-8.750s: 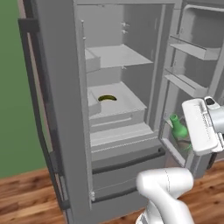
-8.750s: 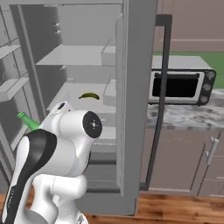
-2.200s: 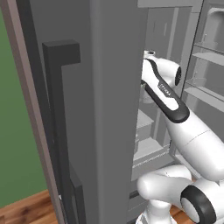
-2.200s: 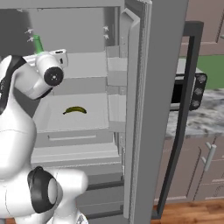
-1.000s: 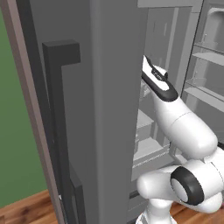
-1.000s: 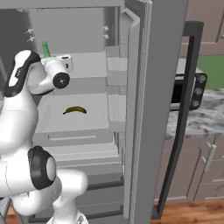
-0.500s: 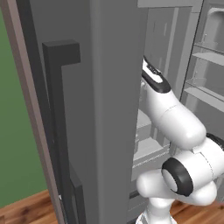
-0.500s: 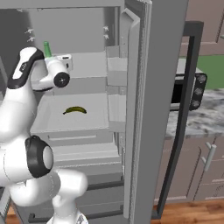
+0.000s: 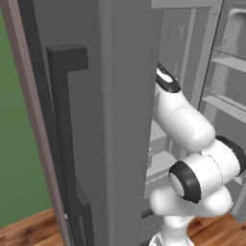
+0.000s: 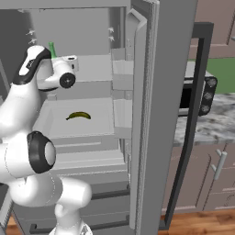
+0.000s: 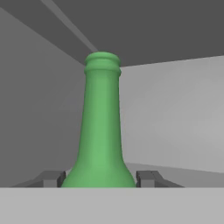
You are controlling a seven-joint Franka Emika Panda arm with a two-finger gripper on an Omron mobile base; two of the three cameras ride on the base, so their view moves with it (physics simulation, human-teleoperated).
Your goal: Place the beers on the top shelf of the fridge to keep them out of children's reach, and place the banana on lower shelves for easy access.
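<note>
Reaching deeper into the fridge (image 10: 137,55), hand (image 11: 100,179) upright, gripping green bottle (image 11: 100,131).

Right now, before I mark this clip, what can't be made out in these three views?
- Green bottle: its base and label are cut off at the hand view's bottom, so whether it rests on the top shelf is unclear; in the right base view the arm hides all but its neck.
- Gripper: the contact of the fingertips with the glass is partly cut off.
- Fridge interior: the door blocks most of it in the left base view.
</note>
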